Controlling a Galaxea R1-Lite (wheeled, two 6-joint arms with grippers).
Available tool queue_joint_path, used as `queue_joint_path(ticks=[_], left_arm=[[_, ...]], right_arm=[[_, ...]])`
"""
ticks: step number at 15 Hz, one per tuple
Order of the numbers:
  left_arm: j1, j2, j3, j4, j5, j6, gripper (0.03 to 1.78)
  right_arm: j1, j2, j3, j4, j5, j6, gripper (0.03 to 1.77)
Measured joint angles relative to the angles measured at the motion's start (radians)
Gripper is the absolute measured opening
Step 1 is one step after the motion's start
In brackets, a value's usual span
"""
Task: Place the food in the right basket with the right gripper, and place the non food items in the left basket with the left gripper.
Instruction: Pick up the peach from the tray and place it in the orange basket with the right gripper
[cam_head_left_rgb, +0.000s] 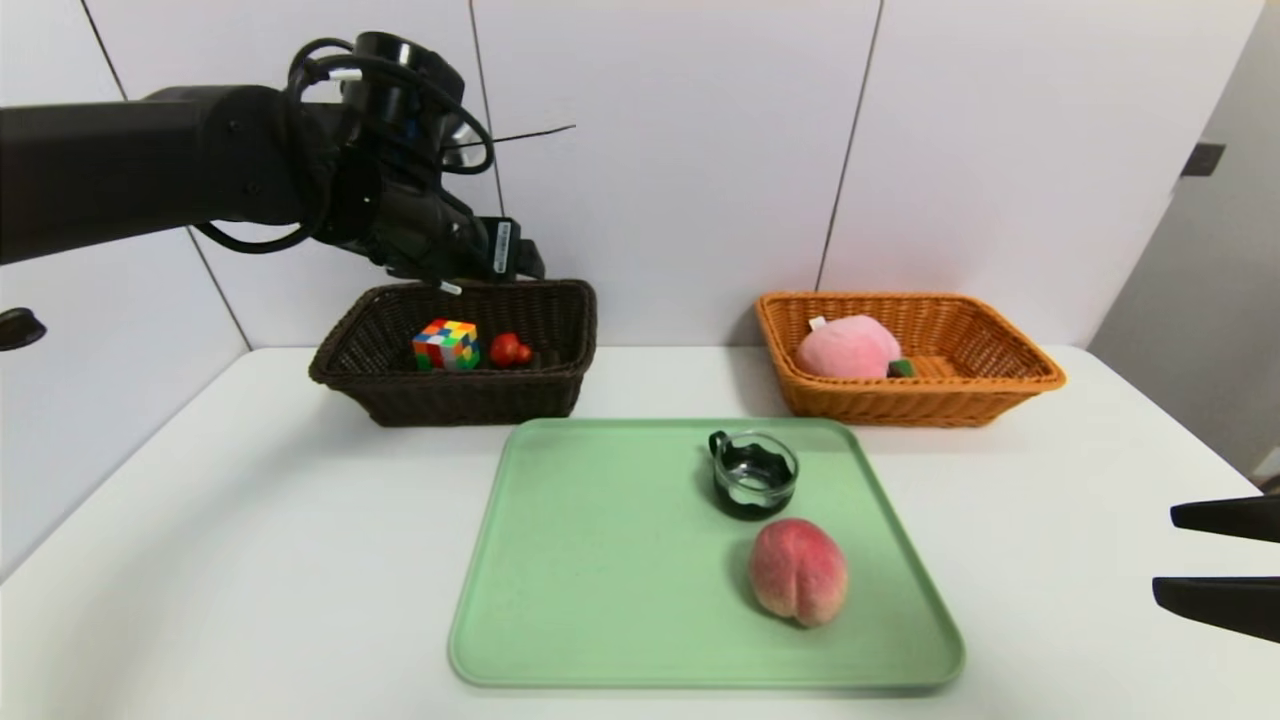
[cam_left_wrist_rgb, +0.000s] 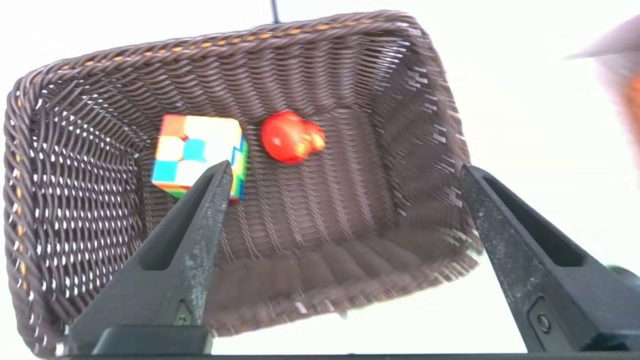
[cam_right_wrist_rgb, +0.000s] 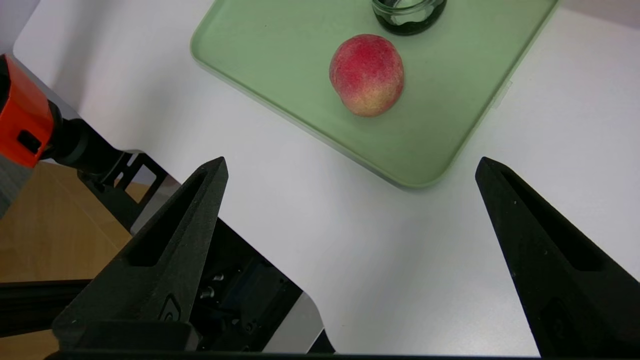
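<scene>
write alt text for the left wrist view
The open left tool hangs empty above the dark wicker basket, which holds a colourful puzzle cube and a small red object lying apart.

Peach (cam_head_left_rgb: 798, 571) red-pink with yellowish patches, lying on near right part of green tray (cam_head_left_rgb: 600, 560), cleft toward head camera. Small glass jar (cam_head_left_rgb: 754, 473) upright just behind it, mouth open, dark band at base, close but apart from peach. Dark brown wicker basket (cam_head_left_rgb: 455, 395) at far left holds multicoloured puzzle cube (cam_head_left_rgb: 446, 344) and small red object (cam_head_left_rgb: 509, 349) (kind unclear) side by side. Orange wicker basket (cam_head_left_rgb: 905, 400) at far right holds pink plush peach (cam_head_left_rgb: 848, 347) plus small dark item (cam_head_left_rgb: 901, 368) beside it.
</scene>
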Motion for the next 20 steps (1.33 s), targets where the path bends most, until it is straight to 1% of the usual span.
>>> queue_joint_path(ticks=[6, 9, 14, 20], left_arm=[[-0.121, -0.098, 0.013, 0.092, 0.0, -0.007, 1.66], [-0.17, -0.154, 0.065, 0.139, 0.001, -0.006, 1.67], [-0.239, -0.253, 0.249, 0.144, 0.002, 0.0, 1.68], [-0.286, -0.351, 0.461, 0.136, 0.007, 0.001, 1.69]], right_arm=[[-0.001, -0.001, -0.005, 0.0, -0.006, 0.001, 1.71], [-0.006, 0.003, -0.006, -0.001, -0.006, 0.001, 1.71], [-0.006, 0.017, -0.008, -0.001, -0.004, -0.002, 1.71], [0.006, 0.063, -0.019, -0.001, -0.002, -0.006, 1.71]])
